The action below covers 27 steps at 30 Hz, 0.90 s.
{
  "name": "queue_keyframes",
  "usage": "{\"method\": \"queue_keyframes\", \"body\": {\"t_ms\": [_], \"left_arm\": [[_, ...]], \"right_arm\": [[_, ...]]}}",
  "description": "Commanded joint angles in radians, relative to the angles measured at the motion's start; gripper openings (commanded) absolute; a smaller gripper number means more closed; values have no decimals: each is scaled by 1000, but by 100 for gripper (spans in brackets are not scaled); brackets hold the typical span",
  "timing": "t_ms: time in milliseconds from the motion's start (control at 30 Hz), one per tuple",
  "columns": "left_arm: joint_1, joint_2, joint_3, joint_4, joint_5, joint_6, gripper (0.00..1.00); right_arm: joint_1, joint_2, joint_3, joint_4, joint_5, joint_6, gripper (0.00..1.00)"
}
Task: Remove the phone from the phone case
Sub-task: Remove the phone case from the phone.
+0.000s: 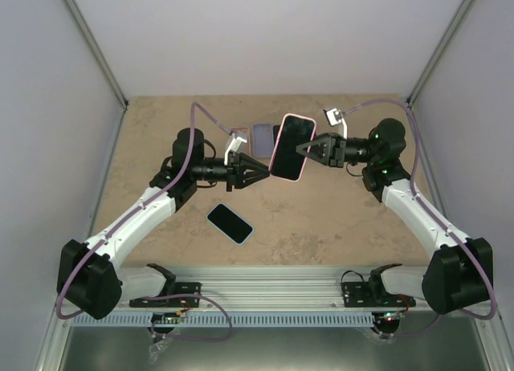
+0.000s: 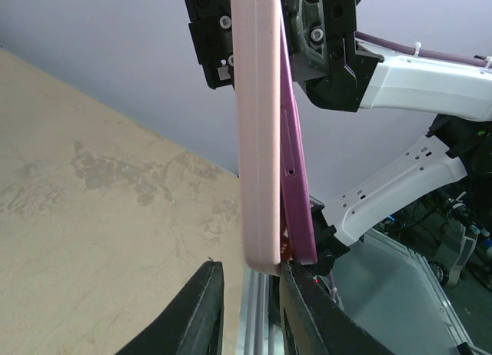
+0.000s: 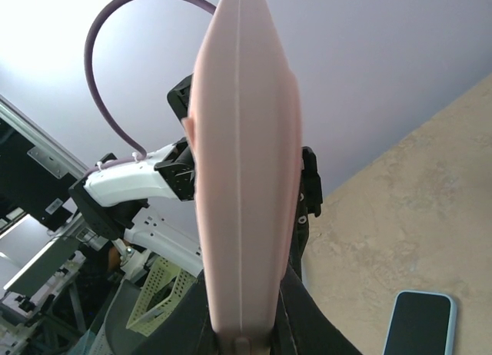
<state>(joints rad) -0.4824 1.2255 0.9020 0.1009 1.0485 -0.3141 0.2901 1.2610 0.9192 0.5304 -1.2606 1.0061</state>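
Note:
The phone point(image 1: 292, 140), dark screen up, sits in a pale pink phone case point(image 1: 276, 156) held in the air over the table's middle. My right gripper point(image 1: 302, 150) is shut on the case's right side; in the right wrist view the case point(image 3: 244, 178) fills the space between my fingers point(image 3: 301, 309). My left gripper point(image 1: 265, 173) is at the case's lower left corner, open. In the left wrist view the case point(image 2: 257, 140) hangs between the fingertips. The right finger point(image 2: 307, 309) touches the seam where the magenta phone edge point(image 2: 298, 194) splays from the case. The left finger point(image 2: 198, 309) stands apart from the case.
A second phone in a light blue case point(image 1: 230, 223) lies flat on the table in front of the left arm, and it also shows in the right wrist view point(image 3: 421, 324). Two more cases point(image 1: 239, 136) point(image 1: 263, 133) lie at the back. Grey walls close in both sides.

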Motion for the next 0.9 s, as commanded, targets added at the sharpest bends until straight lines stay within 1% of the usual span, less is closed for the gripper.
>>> {"method": "queue_keyframes", "body": {"t_ms": [0, 567, 767, 867], "left_arm": [[15, 16, -16, -11, -102, 8, 22], [16, 56, -15, 26, -149, -47, 23], [22, 65, 1, 49, -142, -76, 23], [22, 65, 21, 49, -134, -82, 23]], "right_arm": [[20, -49, 5, 129, -79, 70, 0], [78, -55, -22, 264, -140, 153, 1], [98, -56, -40, 253, -156, 132, 1], [107, -58, -38, 180, -165, 67, 1]]}}
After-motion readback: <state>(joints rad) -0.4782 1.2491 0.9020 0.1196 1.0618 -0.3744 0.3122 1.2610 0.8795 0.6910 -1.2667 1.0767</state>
